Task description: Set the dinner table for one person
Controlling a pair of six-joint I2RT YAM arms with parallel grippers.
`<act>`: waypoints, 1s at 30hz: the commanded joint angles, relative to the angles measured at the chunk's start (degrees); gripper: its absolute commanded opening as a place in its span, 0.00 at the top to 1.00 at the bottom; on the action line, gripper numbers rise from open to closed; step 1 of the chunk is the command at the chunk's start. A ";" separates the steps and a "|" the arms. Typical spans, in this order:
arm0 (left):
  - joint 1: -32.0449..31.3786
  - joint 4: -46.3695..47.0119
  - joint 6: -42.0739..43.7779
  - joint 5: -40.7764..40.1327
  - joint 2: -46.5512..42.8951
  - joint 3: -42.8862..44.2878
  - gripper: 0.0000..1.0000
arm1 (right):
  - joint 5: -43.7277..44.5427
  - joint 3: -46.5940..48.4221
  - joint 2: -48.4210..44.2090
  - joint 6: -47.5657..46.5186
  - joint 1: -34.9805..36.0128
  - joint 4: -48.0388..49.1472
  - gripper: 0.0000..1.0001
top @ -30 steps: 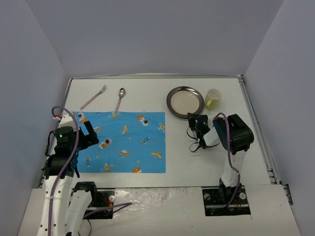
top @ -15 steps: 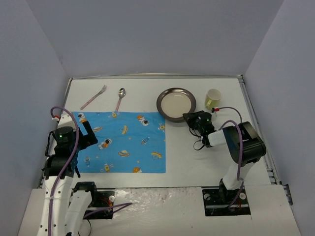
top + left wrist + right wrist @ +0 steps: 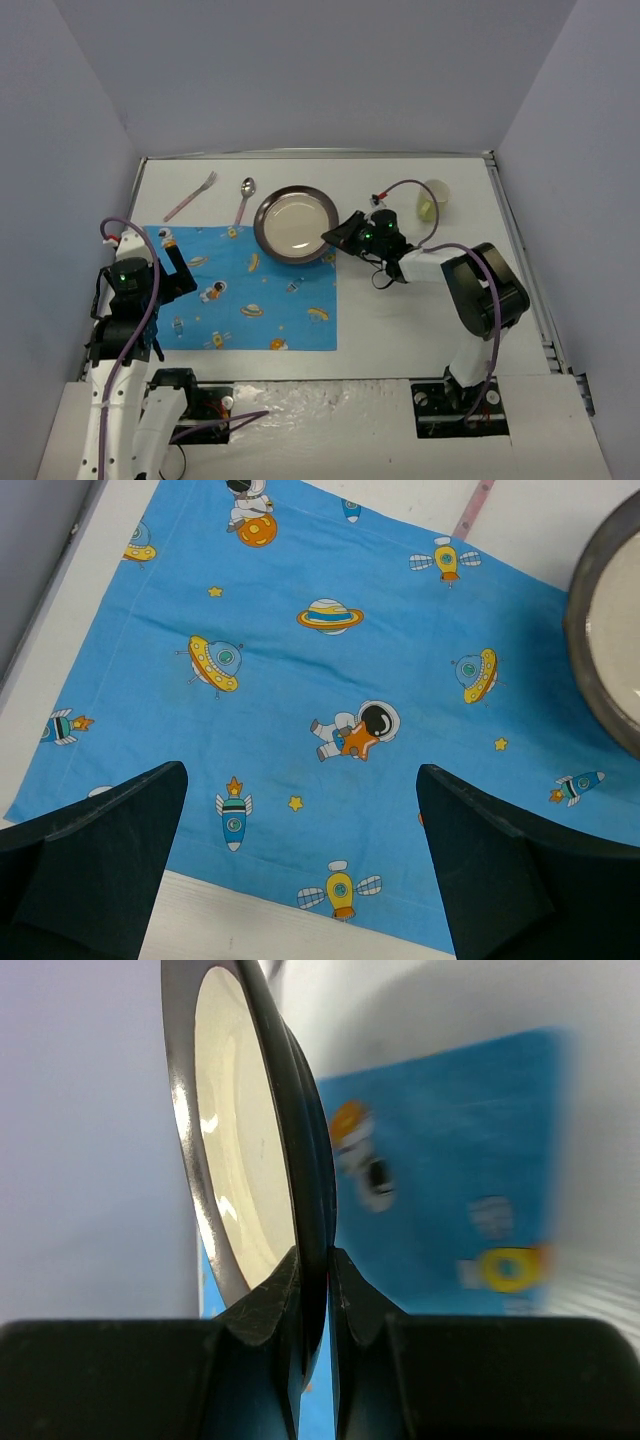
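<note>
White table (image 3: 420,320) under plain grey walls, with a blue space-print mat (image 3: 250,295) spread on its left half. The right gripper (image 3: 336,238) is clamped on the right rim of the plate (image 3: 293,222), which sits over the mat's far right corner and partly over bare table. The overhead view can't say whether the plate is lifted. The right wrist view has it edge-on, rim pinched between both fingers (image 3: 262,1310), mat blurred behind. The left gripper (image 3: 178,268) hangs over the mat's left edge, jaws spread wide; its wrist view shows cloth below and the plate's rim at far right. Fork (image 3: 192,197) and spoon (image 3: 245,198) lie just beyond the mat. A cup (image 3: 433,200) stands far right.
</note>
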 commanded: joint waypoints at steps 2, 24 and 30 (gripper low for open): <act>-0.22 2.22 0.87 -1.70 -0.29 2.52 0.03 | -11.56 9.65 1.83 -1.28 8.02 11.79 1.00; -0.24 2.31 0.96 -2.03 -0.49 2.47 0.03 | -11.96 23.80 16.90 2.60 21.07 12.77 1.00; -0.30 2.23 0.88 -1.95 -0.63 2.44 0.03 | -12.08 25.88 19.74 5.40 21.83 14.36 1.00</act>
